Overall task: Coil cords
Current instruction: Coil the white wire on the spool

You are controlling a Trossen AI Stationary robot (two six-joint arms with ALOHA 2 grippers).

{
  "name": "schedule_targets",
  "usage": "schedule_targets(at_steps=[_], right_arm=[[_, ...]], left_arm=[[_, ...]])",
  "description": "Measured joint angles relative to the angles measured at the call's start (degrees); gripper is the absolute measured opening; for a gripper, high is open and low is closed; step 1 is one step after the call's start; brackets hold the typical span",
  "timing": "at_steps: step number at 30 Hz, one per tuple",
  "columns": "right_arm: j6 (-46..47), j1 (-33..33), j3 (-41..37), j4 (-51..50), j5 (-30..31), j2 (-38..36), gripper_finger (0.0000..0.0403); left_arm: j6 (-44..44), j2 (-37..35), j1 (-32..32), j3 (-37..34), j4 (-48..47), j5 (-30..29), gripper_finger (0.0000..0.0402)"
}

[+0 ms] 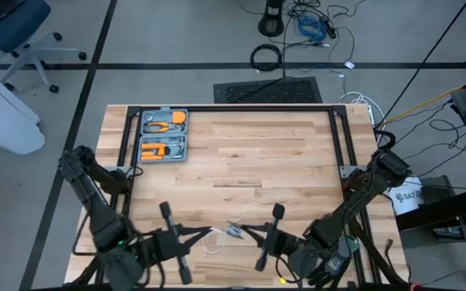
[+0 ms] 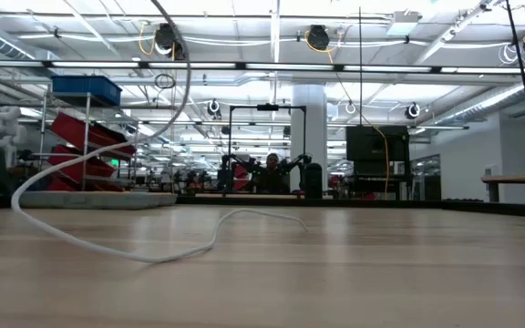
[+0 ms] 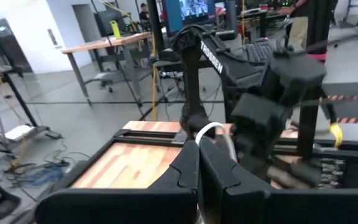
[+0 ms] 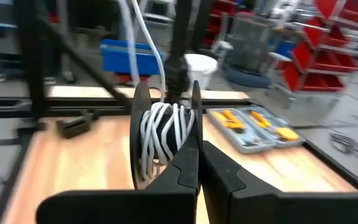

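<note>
the wooden worktop (image 1: 241,153) fills the middle of the high view, with a grey tool case (image 1: 163,134) lying open at its upper left corner. both dark arms reach in from the lower edge of that view and meet near the bottom centre. the right gripper (image 4: 197,163) has its fingers closed on the small black reel (image 4: 164,137), which stands edge-on with white turns wound around it. the left gripper (image 3: 199,165) is clamped on the thin white cord (image 3: 213,132), which arcs up out of its fingertips. in the low view the cord (image 2: 108,239) loops across the worktop from the left and rises out of the top.
</note>
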Motion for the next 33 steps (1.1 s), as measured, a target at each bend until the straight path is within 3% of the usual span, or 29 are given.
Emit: schedule_targets(at_steps=[16, 33], right_arm=[[4.6, -1.1, 0.0, 1.0, 12.4, 0.9, 0.0], [1.7, 0.8, 0.0, 4.2, 13.2, -0.7, 0.0]], left_arm=[[0.0, 7.2, 8.4, 0.0, 11.2, 17.4, 0.0001], [-4.7, 19.7, 7.0, 0.0, 15.3, 16.7, 0.0001]])
